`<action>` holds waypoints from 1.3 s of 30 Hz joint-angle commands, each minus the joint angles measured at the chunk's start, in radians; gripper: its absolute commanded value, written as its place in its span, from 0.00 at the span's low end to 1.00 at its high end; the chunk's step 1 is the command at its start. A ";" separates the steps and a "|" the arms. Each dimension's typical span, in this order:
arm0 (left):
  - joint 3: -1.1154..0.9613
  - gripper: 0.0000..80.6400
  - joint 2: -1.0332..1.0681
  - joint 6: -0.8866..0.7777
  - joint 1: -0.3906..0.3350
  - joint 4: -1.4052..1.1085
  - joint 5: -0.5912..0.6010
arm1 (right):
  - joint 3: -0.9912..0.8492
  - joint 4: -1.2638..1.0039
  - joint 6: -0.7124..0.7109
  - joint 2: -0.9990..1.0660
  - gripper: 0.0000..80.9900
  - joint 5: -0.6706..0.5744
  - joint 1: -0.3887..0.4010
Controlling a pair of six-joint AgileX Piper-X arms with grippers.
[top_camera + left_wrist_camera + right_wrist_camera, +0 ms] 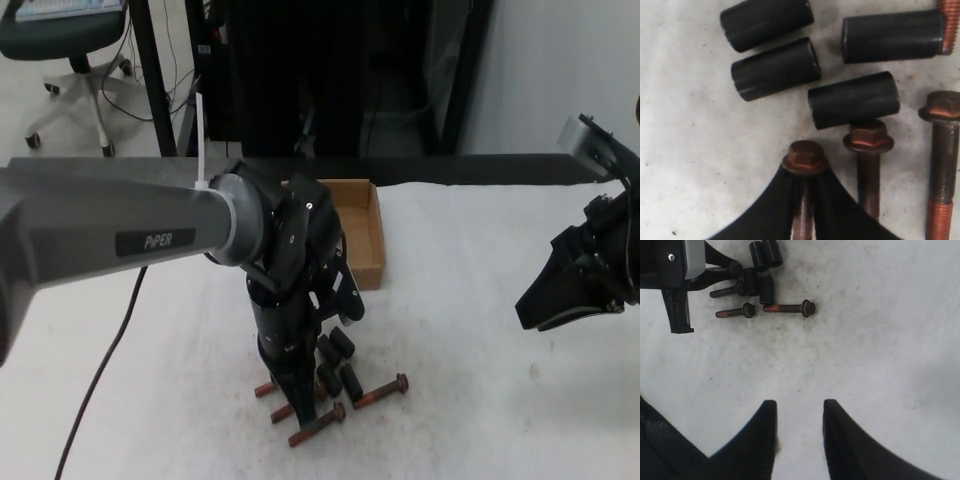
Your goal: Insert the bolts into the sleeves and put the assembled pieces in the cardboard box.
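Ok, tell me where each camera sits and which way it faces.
High view: behind the robot, facing forward and down over the white bench; shows left end effector, right end effector, brown cardboard box.
Left wrist view: close above black cylindrical sleeves; own end effector grips a rusty hex-head bolt.
Right wrist view: above the bench, looking down; own end effector open.
Shared: all show the sleeves and bolts.

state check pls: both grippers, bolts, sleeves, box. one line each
left gripper: shut on gripped bolt's shaft.
gripped bolt: clamped, no sleeve on it.
other three bolts: lying loose on the bench, not inserted.
four sleeves: on their sides, no bolt in any.
right gripper: open, holding nothing, over bare bench.
cardboard box: open top; nothing seen in the visible part, rest hidden.
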 commanded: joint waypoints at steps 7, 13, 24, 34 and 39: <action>0.000 0.00 0.021 -0.087 0.004 0.007 -0.077 | 0.000 -0.008 -0.010 -0.013 0.37 -0.042 -0.004; -0.026 0.00 -0.081 -0.151 0.017 0.012 -0.202 | 0.000 -0.070 0.002 -0.013 0.37 -0.075 0.018; -0.044 0.00 -0.413 -0.489 0.231 0.011 0.121 | 0.000 -0.221 0.070 -0.013 0.37 -0.022 0.119; 0.239 0.00 -0.757 -0.506 0.410 -0.126 0.418 | -0.003 -0.584 0.142 0.028 0.37 0.227 0.337; 0.528 0.00 -0.980 -0.661 0.423 -0.321 0.542 | -0.015 -0.613 0.140 0.133 0.37 0.237 0.370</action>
